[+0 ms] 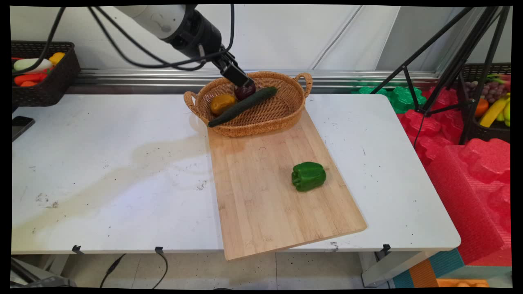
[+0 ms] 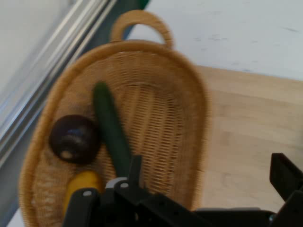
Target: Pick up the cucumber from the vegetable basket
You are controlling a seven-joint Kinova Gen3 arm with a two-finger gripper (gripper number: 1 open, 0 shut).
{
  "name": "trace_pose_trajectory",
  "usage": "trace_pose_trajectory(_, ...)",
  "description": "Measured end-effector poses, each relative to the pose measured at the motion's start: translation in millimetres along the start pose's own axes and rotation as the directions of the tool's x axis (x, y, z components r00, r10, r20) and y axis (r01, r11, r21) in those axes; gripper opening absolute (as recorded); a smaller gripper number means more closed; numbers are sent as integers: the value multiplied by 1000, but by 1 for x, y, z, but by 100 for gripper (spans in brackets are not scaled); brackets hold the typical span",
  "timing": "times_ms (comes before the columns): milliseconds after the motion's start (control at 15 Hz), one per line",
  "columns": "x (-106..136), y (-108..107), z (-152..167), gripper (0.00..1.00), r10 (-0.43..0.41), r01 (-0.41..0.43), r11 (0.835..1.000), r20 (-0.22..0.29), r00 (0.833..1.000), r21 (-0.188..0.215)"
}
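The pincer (image 1: 241, 81) hung at upper centre of the main view, over the back rim of the basket (image 1: 286, 118), nearest the dark onion (image 1: 245, 91). Its fingers (image 2: 286, 177) stood apart, holding nothing. In the basket lay the onion, a cucumber (image 1: 241, 107) and a yellow pepper (image 1: 222, 104). The basket sat on the far end of a board (image 1: 265, 204) on the white surface (image 1: 102, 175). A green pepper (image 1: 308, 176) lay mid-board, right of centre.

Wicker basket (image 1: 261, 118) showing tan woven pattern; cucumber (image 1: 243, 106) dark green; red onion (image 1: 245, 91) deep purple; fruit (image 1: 222, 103) beside it yellow-orange. Bell pepper (image 1: 308, 176) showing bright green on pale wood-grain cutting board (image 1: 269, 196). Tabletop (image 1: 102, 175) white, stained.
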Motion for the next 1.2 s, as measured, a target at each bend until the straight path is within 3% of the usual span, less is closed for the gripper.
trace_pose_trajectory(200,4,-25,25,100,-41,40,998,26,999,50)
trace_pose_trajectory(467,-3,-49,63,100,-69,62,995,79,995,79)
trace_pose_trajectory(1200,-30,-74,147,100,-120,109,992,185,975,66)
